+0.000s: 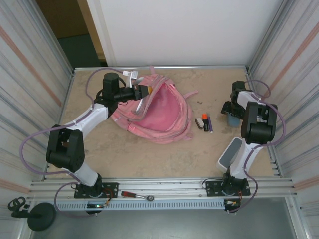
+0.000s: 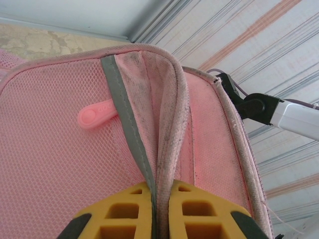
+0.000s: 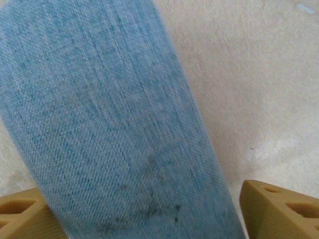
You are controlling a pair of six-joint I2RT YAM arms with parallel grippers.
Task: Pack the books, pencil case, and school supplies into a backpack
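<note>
The pink backpack (image 1: 158, 113) lies open at the table's middle, its pink lining showing. My left gripper (image 1: 144, 91) is shut on the piped rim and grey strip of the backpack (image 2: 60, 149), pinched between the yellow fingers (image 2: 124, 211); the left gripper (image 2: 160, 211) holds that edge up. A blue denim pencil case (image 3: 114, 124) lies under my right gripper (image 3: 149, 221), which stands open with a finger (image 3: 279, 209) clear of its side. From above, the right gripper (image 1: 233, 110) is over the pencil case (image 1: 233, 120). The grey-white piece (image 1: 203, 118), orange-and-black marker (image 1: 206, 127) and purple stick (image 1: 211, 124) lie between backpack and case. The books are out of view.
Corrugated metal walls close in the left and right sides, and a white panel stands at the back. A red-handled screwdriver (image 1: 133, 194) lies on the front rail. The right arm (image 2: 279, 110) shows beyond the backpack in the left wrist view.
</note>
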